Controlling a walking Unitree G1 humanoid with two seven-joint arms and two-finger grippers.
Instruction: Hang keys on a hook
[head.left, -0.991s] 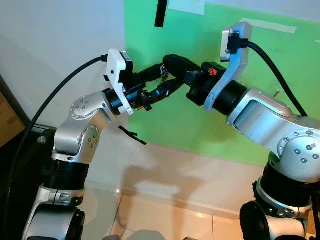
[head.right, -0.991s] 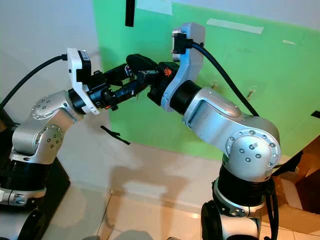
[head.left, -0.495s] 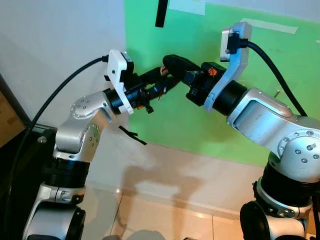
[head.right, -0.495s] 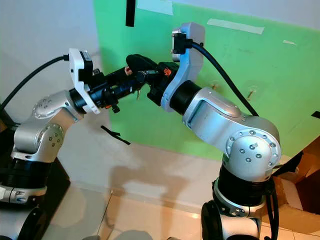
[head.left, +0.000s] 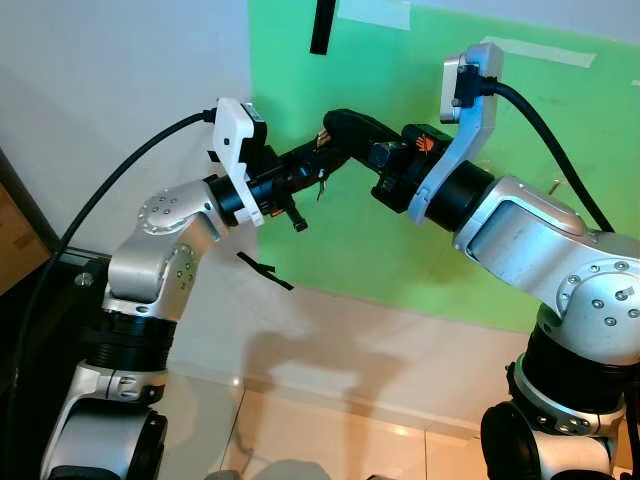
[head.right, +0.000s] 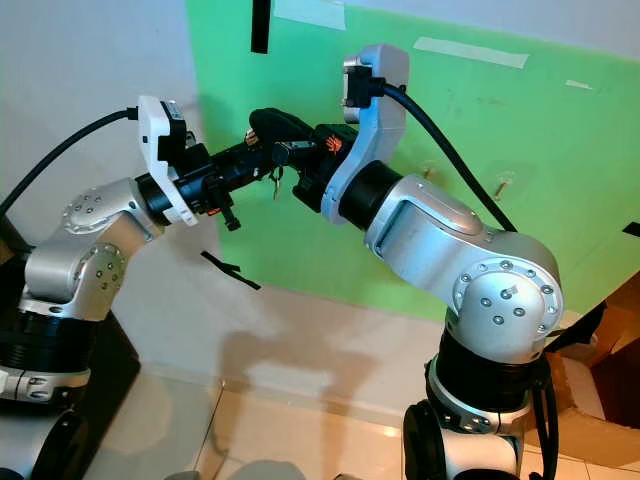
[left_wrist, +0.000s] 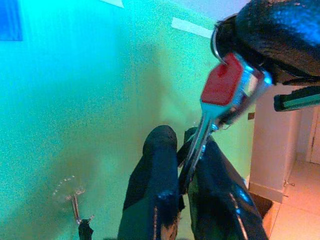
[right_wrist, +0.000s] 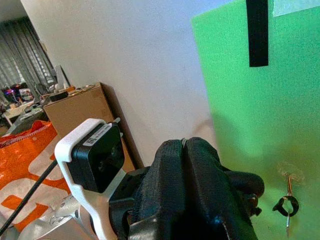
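Observation:
The keys (left_wrist: 222, 82), one with a red head, hang between my two grippers in front of the green wall panel (head.left: 400, 240). My right gripper (head.left: 335, 125) is shut on the top of the bunch, its fingers pressed together in the right wrist view. My left gripper (head.left: 322, 160) comes in from the left just below it. Its fingers (left_wrist: 160, 150) are shut on the silver key blade. A small key dangles under them (head.left: 320, 187). Small metal hooks (head.right: 497, 185) stick out of the panel to the right, behind my right arm. Another hook (left_wrist: 75, 200) is in the left wrist view.
A black tape strip (head.left: 322, 25) is stuck at the panel's top, and another (head.left: 265, 270) on the white wall below my left arm. A cardboard box (head.right: 590, 365) stands at the right by the tiled floor (head.left: 330, 430). A cardboard box (right_wrist: 85, 107) and an orange bag (right_wrist: 25, 160) are off to the left.
My left gripper's fingers, spread around the right gripper's tip a second ago, have come together on the key. The right arm has stayed put.

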